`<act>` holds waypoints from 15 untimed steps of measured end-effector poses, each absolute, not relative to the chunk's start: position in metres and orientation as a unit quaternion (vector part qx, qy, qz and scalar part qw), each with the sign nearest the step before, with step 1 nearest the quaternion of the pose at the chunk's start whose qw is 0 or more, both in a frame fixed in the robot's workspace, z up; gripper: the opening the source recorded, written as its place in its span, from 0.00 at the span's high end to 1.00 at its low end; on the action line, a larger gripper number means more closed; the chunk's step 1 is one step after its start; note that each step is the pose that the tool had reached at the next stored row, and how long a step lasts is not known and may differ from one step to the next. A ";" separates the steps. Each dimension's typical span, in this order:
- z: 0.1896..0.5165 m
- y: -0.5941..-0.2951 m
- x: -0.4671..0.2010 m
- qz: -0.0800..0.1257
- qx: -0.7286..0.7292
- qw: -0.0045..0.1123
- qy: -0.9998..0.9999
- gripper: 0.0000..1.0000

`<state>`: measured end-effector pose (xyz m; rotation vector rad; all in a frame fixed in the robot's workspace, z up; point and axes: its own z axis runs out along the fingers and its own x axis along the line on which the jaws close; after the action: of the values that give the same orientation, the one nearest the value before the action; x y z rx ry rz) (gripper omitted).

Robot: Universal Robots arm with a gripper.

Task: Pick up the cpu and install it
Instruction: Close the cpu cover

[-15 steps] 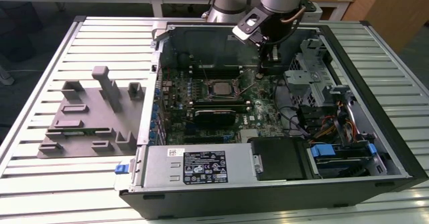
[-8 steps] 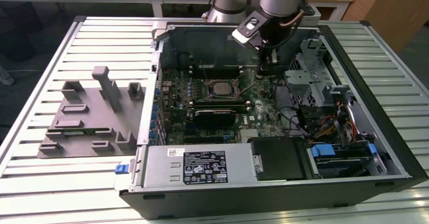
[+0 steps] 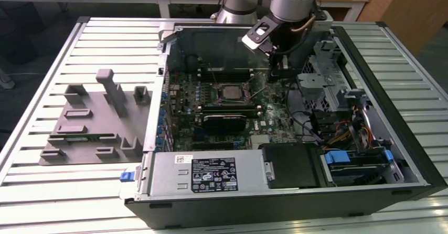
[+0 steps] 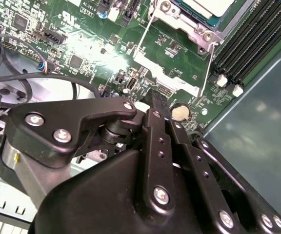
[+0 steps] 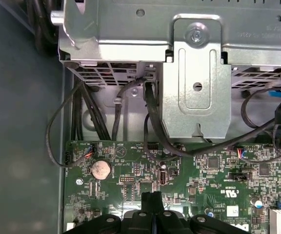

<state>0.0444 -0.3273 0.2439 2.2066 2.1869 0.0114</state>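
the gripper (image 3: 274, 72) hung inside the open computer case (image 3: 280, 209), its two black fingers pressed together with nothing seen between them. the tips sat low over the green board (image 5: 209, 183), near a round coin battery (image 5: 101, 169). the cpu (image 3: 230, 92) lay flat in the metal-framed socket (image 3: 215, 93) — toward the exterior view's left of the gripper and a little nearer that camera, close by but not touching. in the second wrist view the cpu (image 4: 204, 6) showed beyond the fingertips, inside the frame. it was square, so it had no long axis to line up with; its edges ran with the frame. its top was smooth silvery-white metal with a thin green rim, and the frame was duller stamped steel with screws. a bright folded sheet-metal bracket (image 5: 194, 92) and dark rubbery cables (image 5: 152, 131) stood past the tips — both clear of them.
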 end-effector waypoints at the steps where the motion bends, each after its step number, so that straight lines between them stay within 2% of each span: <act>1: 0.243 -0.327 0.044 0.004 0.710 0.017 0.704 0.89; 15: 0.243 -0.327 0.036 0.004 0.710 0.017 0.704 0.89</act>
<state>0.0361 -0.3273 0.2429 2.2066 2.1869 0.0113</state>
